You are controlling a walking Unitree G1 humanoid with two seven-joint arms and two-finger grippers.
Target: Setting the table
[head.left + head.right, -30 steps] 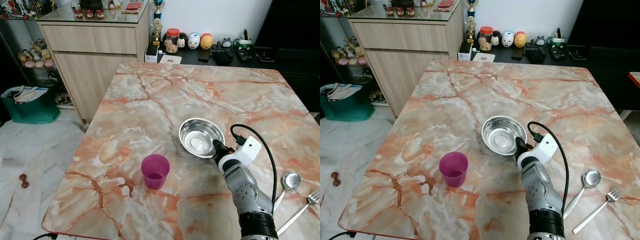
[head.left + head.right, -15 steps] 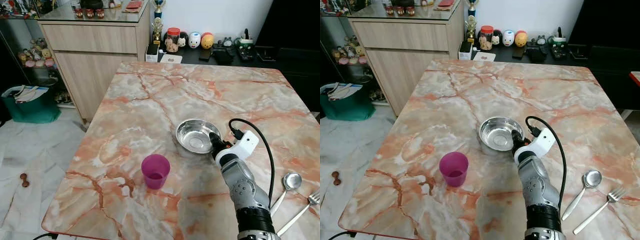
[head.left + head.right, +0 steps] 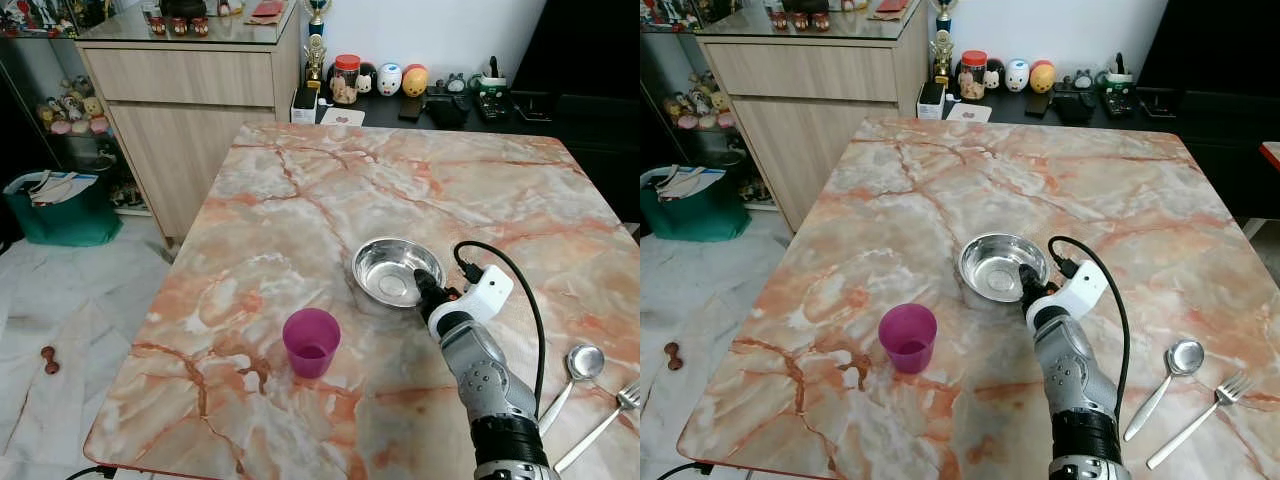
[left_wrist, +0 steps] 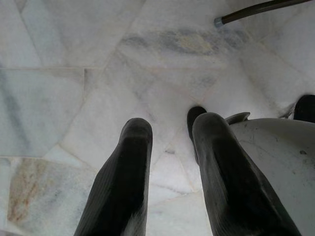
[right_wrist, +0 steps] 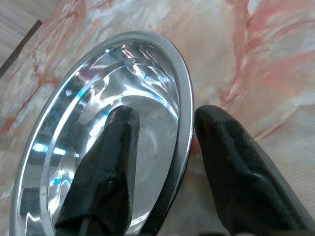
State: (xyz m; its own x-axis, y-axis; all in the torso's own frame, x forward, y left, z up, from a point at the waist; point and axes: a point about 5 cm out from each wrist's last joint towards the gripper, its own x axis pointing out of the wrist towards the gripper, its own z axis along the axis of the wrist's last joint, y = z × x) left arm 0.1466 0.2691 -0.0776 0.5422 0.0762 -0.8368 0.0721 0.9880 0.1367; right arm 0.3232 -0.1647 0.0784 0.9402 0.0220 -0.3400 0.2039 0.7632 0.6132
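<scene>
A steel bowl sits upright on the marble table, right of centre. My right gripper is at the bowl's near-right rim, open, straddling it. In the right wrist view one finger is inside the bowl and the other finger is outside, with a gap left around the rim. A purple cup stands upright near the front, left of the bowl. A spoon and a fork lie at the front right corner. My left gripper hangs open over the pale floor.
A wooden sideboard stands beyond the table's far left corner, and a dark shelf with jars and figurines runs behind the table. A green bag sits on the floor to the left. My right arm's black cable loops over the table.
The bowl has slid slightly to the left on the table with my right gripper at its rim. The gripper's tip has shifted a little left along the rim.
</scene>
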